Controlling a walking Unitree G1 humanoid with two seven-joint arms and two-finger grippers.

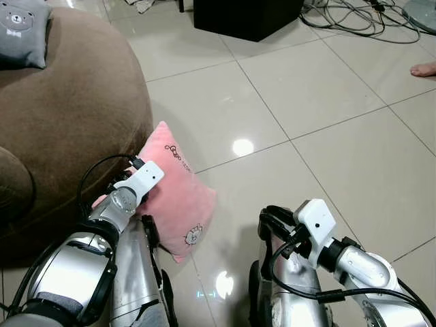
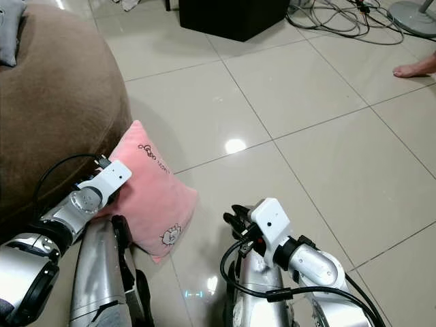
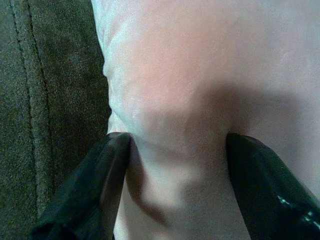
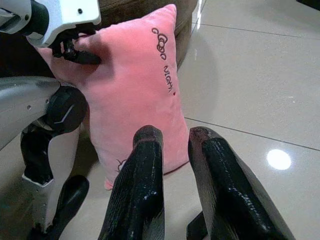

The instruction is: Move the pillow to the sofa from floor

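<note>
Pink pillow point(image 1: 174, 194): on the tiled floor point(image 1: 320, 136), standing on edge and leaning against the side of the brown sofa point(image 1: 68, 116); dark script embroidered along its upper face, a small cartoon face near its lower corner. Left gripper point(image 4: 75, 52): pressed into the pillow's upper edge next to the sofa, its two black fingers point(image 3: 95, 195) set apart with a fold of pink fabric bunched between them, so it is pinching the pillow; the cloth dimples where the fingers dig in. Left arm: silver, with a white wrist housing point(image 1: 143, 178) and a looping black cable, reaching from the lower left across the sofa's flank. Right gripper point(image 4: 175, 150): held low over the floor on the pillow's open side, near its lower end but apart from it, fingers point(image 4: 142, 175) lying close together with a narrow gap and nothing between them. Right arm: silver, white wrist block point(image 1: 315, 219), black cabling wound about it. Sofa: rounded, plush brown, seam lines visible in the left wrist view. Grey cushion point(image 1: 22, 30): on top of the sofa at the far left, printed with a bear face. Black box-shaped object point(image 1: 245, 15): on the floor at the far side. Tangle of cables point(image 1: 361, 17): on the tiles at the far right. Bare foot point(image 1: 424, 68) of a person: at the right edge. Ceiling-light glare point(image 1: 242, 146): on the glossy tile just beyond the pillow.
</note>
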